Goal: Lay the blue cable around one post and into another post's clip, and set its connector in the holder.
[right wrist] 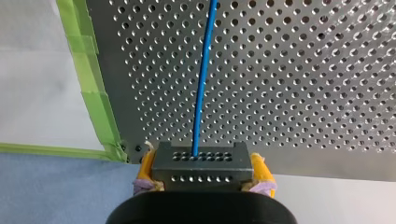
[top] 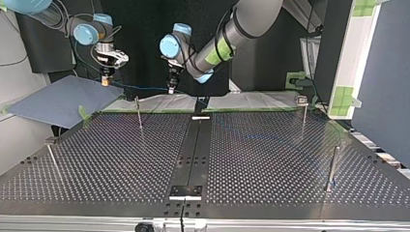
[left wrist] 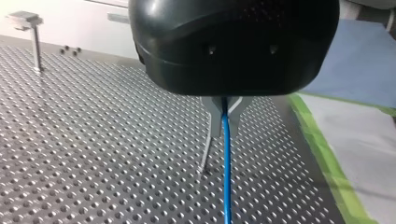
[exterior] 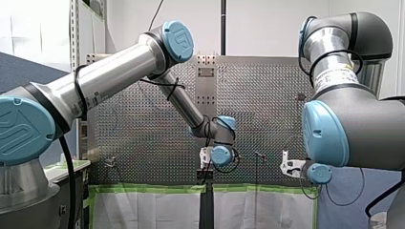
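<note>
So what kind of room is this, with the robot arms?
Probably a robotics test lab: my left arm and my right arm over a perforated table with metal posts, handling a blue cable.

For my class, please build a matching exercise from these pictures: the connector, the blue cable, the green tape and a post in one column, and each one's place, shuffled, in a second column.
Things:
1 connector
2 blue cable
3 green tape
4 post

Places:
A along the perforated table edge
B standing upright on the table
C clamped in my right gripper
D running from the connector into my left gripper

Pairs: 1-C, 2-D, 3-A, 4-B
</note>
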{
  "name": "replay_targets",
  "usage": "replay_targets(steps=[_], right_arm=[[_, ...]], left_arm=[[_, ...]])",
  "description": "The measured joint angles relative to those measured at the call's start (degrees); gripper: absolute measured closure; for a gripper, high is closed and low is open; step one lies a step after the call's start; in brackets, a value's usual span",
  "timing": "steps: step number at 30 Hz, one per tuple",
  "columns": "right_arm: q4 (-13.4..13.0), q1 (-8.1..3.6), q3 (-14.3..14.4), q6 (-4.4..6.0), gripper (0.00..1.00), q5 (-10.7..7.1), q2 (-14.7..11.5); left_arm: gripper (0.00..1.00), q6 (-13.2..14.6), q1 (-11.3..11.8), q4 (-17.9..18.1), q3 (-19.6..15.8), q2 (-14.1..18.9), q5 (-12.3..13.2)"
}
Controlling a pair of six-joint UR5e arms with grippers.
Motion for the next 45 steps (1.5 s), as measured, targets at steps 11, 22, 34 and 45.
replay_targets(steps=[11,22,34,45], right_arm=[[1.9,-0.57,-1.3,1.35,1.00,0.26,-1.9],[3.2,-1.28,-3.1,2.30,1.00,0.31,-1.9],[5.2,-2.65,-6.3,3.22,1.00,0.58,-1.8],[5.8,-3.26,-6.8,3.59,1.00,0.46,-1.8]], left_arm=[[0.95,-2.8,-0.1,3.0,1.5,-2.5,2.5],[0.95,-4.7,-0.2,1.8,5.2,-6.1,4.3],[0.95,-6.1,0.6,1.1,10.7,-8.7,5.6],[0.95,-6.6,0.9,-0.5,13.4,-9.6,6.5]])
